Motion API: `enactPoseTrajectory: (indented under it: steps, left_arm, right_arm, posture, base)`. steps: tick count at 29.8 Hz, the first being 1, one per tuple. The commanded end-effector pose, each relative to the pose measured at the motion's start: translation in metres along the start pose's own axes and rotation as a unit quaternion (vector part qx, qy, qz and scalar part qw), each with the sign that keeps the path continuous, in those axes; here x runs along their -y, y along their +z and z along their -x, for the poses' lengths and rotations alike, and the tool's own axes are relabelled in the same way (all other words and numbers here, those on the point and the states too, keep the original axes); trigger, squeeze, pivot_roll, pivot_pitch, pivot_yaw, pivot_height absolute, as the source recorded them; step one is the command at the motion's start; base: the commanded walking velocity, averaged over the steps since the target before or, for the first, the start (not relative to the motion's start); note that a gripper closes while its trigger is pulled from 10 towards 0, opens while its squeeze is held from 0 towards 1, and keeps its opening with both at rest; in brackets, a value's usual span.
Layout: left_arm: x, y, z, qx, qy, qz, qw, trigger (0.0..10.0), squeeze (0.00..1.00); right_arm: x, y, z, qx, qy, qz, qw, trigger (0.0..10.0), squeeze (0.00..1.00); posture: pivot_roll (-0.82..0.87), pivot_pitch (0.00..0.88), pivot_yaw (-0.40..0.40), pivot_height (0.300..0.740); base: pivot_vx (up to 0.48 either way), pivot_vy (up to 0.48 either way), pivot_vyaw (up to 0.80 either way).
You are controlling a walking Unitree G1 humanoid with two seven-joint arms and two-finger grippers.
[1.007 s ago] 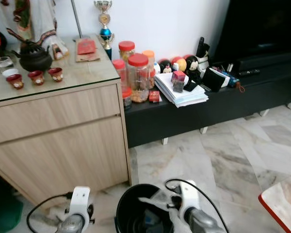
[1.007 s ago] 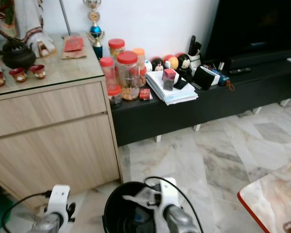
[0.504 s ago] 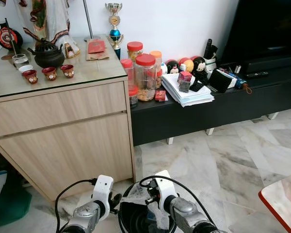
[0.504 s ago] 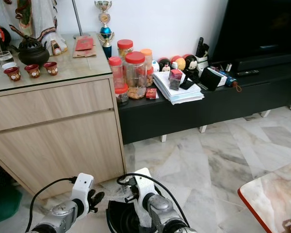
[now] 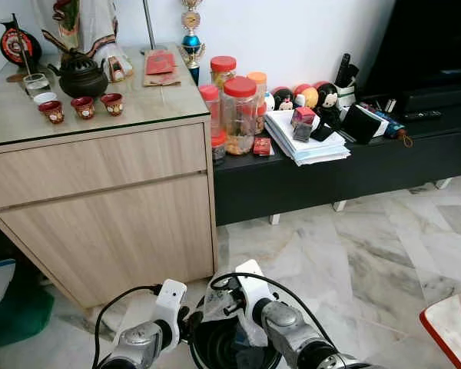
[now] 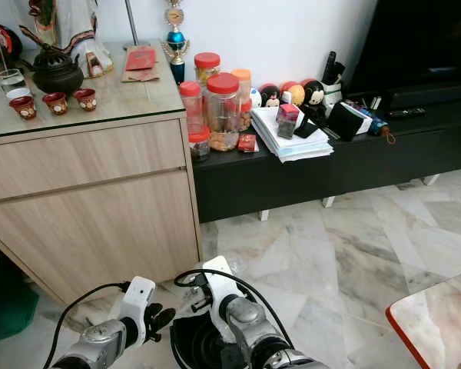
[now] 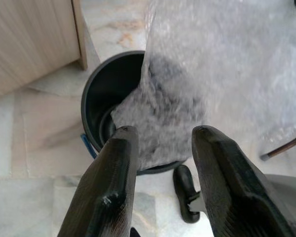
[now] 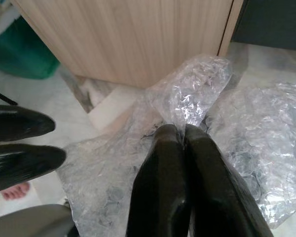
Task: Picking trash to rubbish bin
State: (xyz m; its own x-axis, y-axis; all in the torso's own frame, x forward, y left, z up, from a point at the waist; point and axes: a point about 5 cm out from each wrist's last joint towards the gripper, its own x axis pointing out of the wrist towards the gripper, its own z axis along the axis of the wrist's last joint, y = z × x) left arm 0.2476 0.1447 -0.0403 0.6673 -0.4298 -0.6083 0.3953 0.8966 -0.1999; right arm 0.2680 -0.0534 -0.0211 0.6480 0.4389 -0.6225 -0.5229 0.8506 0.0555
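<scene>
– What stands at the far left?

– A green bag (image 5: 15, 315) on the floor beside a wooden cabinet (image 5: 107, 207). Its glass top carries a dark teapot (image 5: 81, 77) and small red cups (image 5: 83, 107).

– And the left gripper (image 7: 160, 143)?

– It is low in front of the cabinet, fingers spread apart and gripping nothing, pointed at the black rubbish bin (image 7: 106, 94) and the plastic hanging over it.

– Where is the trash?

– The clear plastic wrap (image 8: 187, 98) is pinched in the right gripper (image 8: 182, 136), whose fingers are pressed together on a fold of it. In the left eye view the wrap (image 5: 219, 304) hangs directly above the bin (image 5: 215, 350), its lower part dipping inside the rim.

– Further right?

– A low black TV bench (image 5: 346, 169) holds red-lidded jars (image 5: 238, 115), a stack of papers (image 5: 307, 146) and round toys. Marble floor (image 5: 369, 254) lies before it, and a red-edged tabletop corner (image 5: 453, 334) shows at far right.
</scene>
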Motion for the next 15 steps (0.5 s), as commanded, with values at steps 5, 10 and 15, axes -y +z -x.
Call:
enactPoseTrajectory:
  steps: [5,10,15]
  left_arm:
    - [-0.0014,-0.0037,0.002,-0.004,-0.001,0.007,1.0,10.0,0.0]
    - [-0.002,-0.0052,0.0029,-0.005,-0.001,0.01,1.0,10.0,0.0]
    - [-0.0023,-0.0064,0.0034,-0.006,-0.001,0.011,1.0,10.0,0.0]
  right_arm:
    - [-0.0049,0.0084,-0.0031,0.003,-0.014,0.02,1.0,10.0,0.0]
    - [-0.0057,0.0087,-0.0033,0.003,-0.014,0.023,1.0,10.0,0.0]
    - [-0.0073,0.0089,-0.0036,0.004,-0.012,0.022,1.0,10.0,0.54]
  posture:
    - [0.15,0.0,-0.048,0.74]
    - [0.16,0.0,-0.049,0.74]
    - [0.16,0.0,-0.05,0.74]
  base:
    - [0.0,0.0,0.0]
    - [0.0,0.0,0.0]
    - [0.0,0.0,0.0]
